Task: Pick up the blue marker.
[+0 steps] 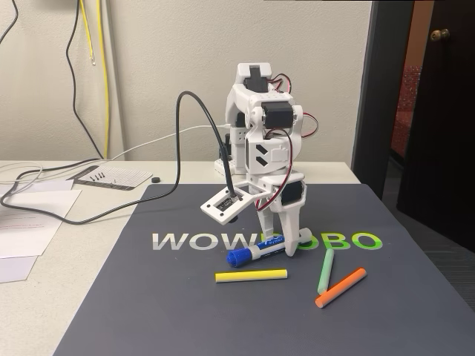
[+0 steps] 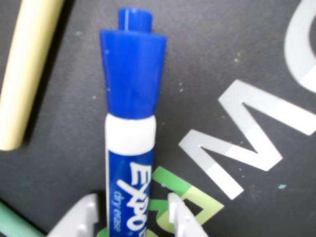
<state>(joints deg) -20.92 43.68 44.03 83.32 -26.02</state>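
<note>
The blue marker (image 1: 256, 252) lies on the dark mat (image 1: 148, 297), a thick white barrel with its blue cap pointing front-left in the fixed view. My gripper (image 1: 286, 245) is lowered over the middle of its barrel. In the wrist view the marker (image 2: 131, 98) runs up the middle, with its blue printed label between my two white fingertips (image 2: 177, 212). A thin dark gap shows on each side of the barrel, so my gripper (image 2: 131, 210) straddles it open.
A thin yellow stick (image 1: 251, 275) lies just in front of the marker, and shows as a pale stick (image 2: 27, 74) at the wrist view's left. Green (image 1: 326, 271) and orange (image 1: 341, 288) sticks lie to the right. Papers and cables (image 1: 44, 200) sit left of the mat.
</note>
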